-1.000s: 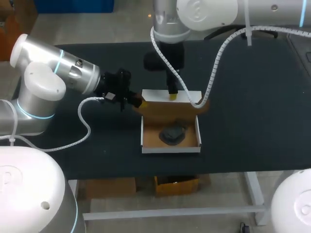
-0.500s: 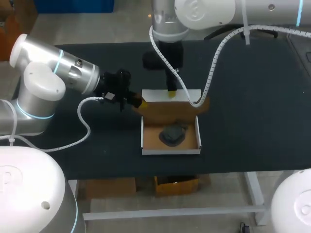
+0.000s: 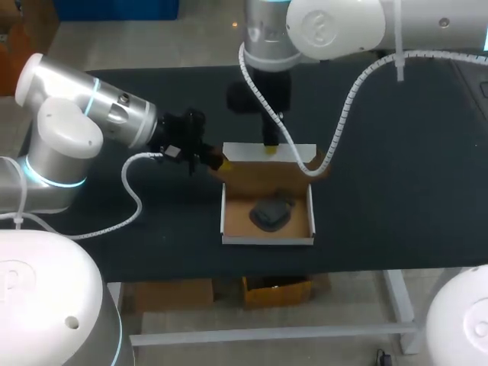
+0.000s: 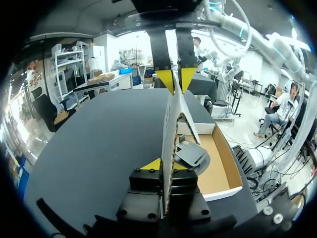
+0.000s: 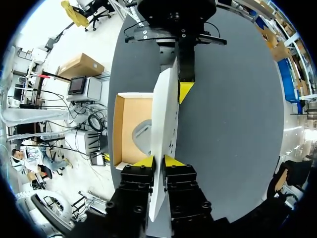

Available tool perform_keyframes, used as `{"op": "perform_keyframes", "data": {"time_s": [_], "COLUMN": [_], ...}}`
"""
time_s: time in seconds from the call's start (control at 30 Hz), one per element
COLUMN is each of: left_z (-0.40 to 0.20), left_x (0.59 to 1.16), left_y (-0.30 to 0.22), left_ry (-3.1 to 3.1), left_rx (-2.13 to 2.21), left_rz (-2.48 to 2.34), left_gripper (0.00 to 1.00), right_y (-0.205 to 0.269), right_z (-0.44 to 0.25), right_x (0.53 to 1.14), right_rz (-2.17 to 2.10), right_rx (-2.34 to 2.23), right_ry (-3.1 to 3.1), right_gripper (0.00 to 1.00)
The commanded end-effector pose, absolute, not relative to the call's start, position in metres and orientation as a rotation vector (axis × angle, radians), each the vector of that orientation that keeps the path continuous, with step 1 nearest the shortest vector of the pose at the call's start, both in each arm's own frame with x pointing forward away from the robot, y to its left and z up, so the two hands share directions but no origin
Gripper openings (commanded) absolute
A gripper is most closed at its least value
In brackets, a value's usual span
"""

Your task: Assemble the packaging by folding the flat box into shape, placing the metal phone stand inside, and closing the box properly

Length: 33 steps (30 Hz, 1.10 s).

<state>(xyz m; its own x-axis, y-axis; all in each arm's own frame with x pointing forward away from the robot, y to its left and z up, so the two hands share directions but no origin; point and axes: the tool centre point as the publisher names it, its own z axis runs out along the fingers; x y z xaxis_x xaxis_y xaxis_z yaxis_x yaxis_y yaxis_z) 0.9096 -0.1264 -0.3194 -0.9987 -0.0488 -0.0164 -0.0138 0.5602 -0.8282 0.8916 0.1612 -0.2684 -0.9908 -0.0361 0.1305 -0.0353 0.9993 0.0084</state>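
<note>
The cardboard box (image 3: 267,239) lies at the table's middle, a white tray with a brown inside. In it rests the dark grey metal phone stand (image 3: 270,213). Its lid (image 3: 255,169) stands upright along the back wall. My left gripper (image 3: 217,162) is shut on the lid's left end. From above, my right gripper (image 3: 270,149) is shut on the lid's top edge. In the left wrist view the lid (image 4: 172,119) runs edge-on from my left gripper (image 4: 161,164) to the right gripper (image 4: 174,80), with the stand (image 4: 191,153) beside it. In the right wrist view the lid (image 5: 164,114) sits between my right gripper's (image 5: 157,161) yellow tips.
The black table (image 3: 389,191) stretches bare to the right of the box and in front of it. A white spiral cable (image 3: 339,122) hangs from my right arm over the box's back right corner.
My right gripper's fingers have closed onto the lid's top edge. The left arm has kept still, and the box has hardly shifted.
</note>
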Motion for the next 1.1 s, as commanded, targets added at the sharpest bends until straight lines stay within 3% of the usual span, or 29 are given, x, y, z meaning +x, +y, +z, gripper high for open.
{"op": "perform_keyframes", "data": {"time_s": [0.03, 0.47, 0.57, 0.6, 0.63, 0.97, 1.0, 1.03, 1.07, 1.1], "left_z": [-0.320, -0.320, -0.320, -0.320, -0.320, -0.320, -0.320, -0.320, -0.320, -0.320], "left_x": [0.912, 0.912, 0.912, 0.912, 0.912, 0.912, 0.912, 0.912, 0.912, 0.912], "left_y": [-0.126, -0.126, -0.126, -0.126, -0.126, -0.126, -0.126, -0.126, -0.126, -0.126], "left_ry": [2.742, 2.742, 2.742, 2.742, 2.742, 2.742, 2.742, 2.742, 2.742, 2.742], "left_rx": [-0.057, -0.057, -0.057, -0.057, -0.057, -0.057, -0.057, -0.057, -0.057, -0.057], "left_rz": [-1.454, -1.454, -1.454, -1.454, -1.454, -1.454, -1.454, -1.454, -1.454, -1.454], "left_gripper": [0.00, 0.00, 0.00, 0.00, 0.00, 0.00, 0.00, 0.00, 0.00, 0.00], "right_y": [0.158, 0.159, 0.159, 0.159, 0.159, 0.159, 0.159, 0.158, 0.158, 0.158], "right_z": [-0.271, -0.279, -0.279, -0.279, -0.279, -0.273, -0.272, -0.271, -0.270, -0.268], "right_x": [0.890, 0.892, 0.892, 0.892, 0.892, 0.887, 0.886, 0.884, 0.883, 0.882], "right_rz": [-0.012, 0.015, 0.017, 0.017, 0.016, -0.011, -0.021, -0.032, -0.047, -0.063], "right_rx": [0.057, 0.057, 0.057, 0.056, 0.055, 0.061, 0.063, 0.065, 0.070, 0.072], "right_ry": [-3.002, -2.974, -2.970, -2.969, -2.970, -2.988, -2.987, -2.988, -2.989, -2.986], "right_gripper": [0.23, 0.32, 0.26, 0.18, 0.00, 0.00, 0.14, 0.45, 0.91, 1.00]}}
